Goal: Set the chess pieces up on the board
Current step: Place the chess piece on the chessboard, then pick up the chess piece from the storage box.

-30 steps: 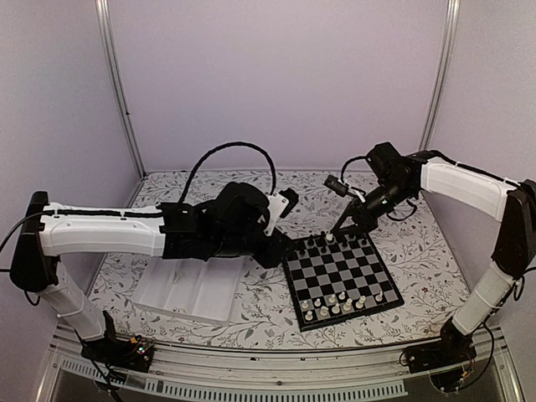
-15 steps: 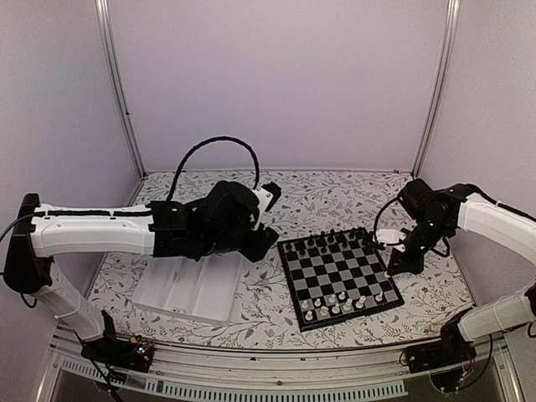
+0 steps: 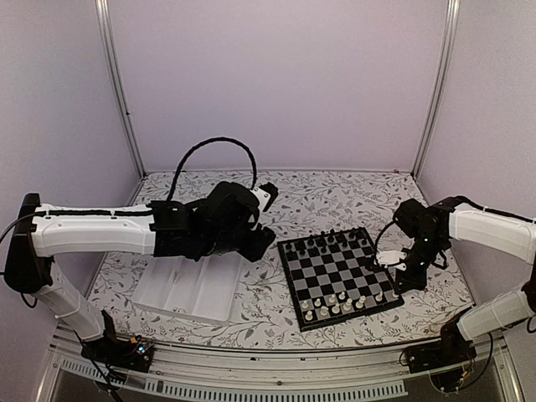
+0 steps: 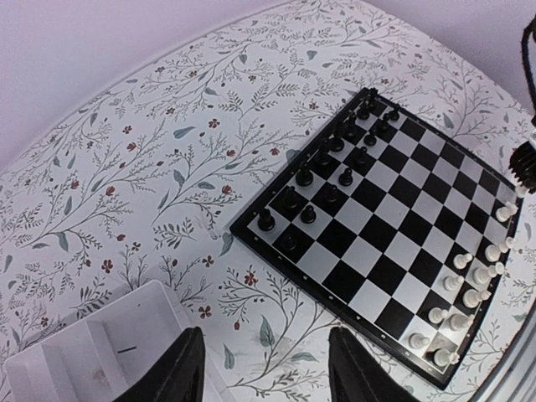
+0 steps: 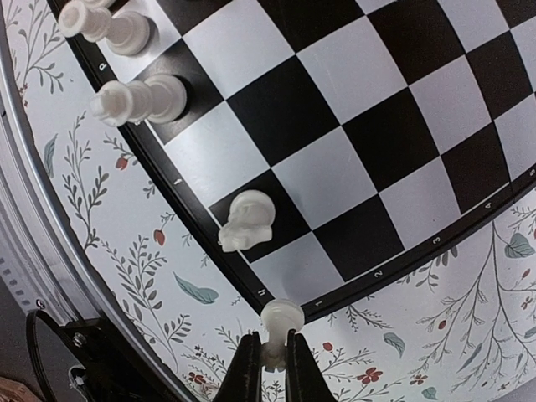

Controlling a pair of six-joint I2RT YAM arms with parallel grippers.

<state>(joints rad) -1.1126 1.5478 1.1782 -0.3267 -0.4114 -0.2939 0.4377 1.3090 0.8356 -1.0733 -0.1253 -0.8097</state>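
Observation:
The board [image 3: 339,272] lies right of centre, with black pieces [image 3: 328,243] on its far rows and white pieces [image 3: 343,301] on its near rows. My right gripper [image 3: 406,276] is at the board's near right corner. In the right wrist view it [image 5: 270,339] is shut on a white piece [image 5: 280,320], held just above the corner of the board [image 5: 352,126]. A white knight [image 5: 245,220] stands on the square beside it. My left gripper [image 3: 264,239] hovers left of the board. In the left wrist view it [image 4: 264,335] is open and empty above the cloth, with the board [image 4: 394,209] ahead.
A white compartment tray [image 3: 188,289] lies left of the board, under my left arm, and also shows in the left wrist view [image 4: 92,352]. A floral cloth [image 3: 335,201] covers the table. Walls and metal posts close in the back and sides.
My right arm has swung from the board's far edge round to its near right corner and come down. My left gripper has drawn back a little to the left.

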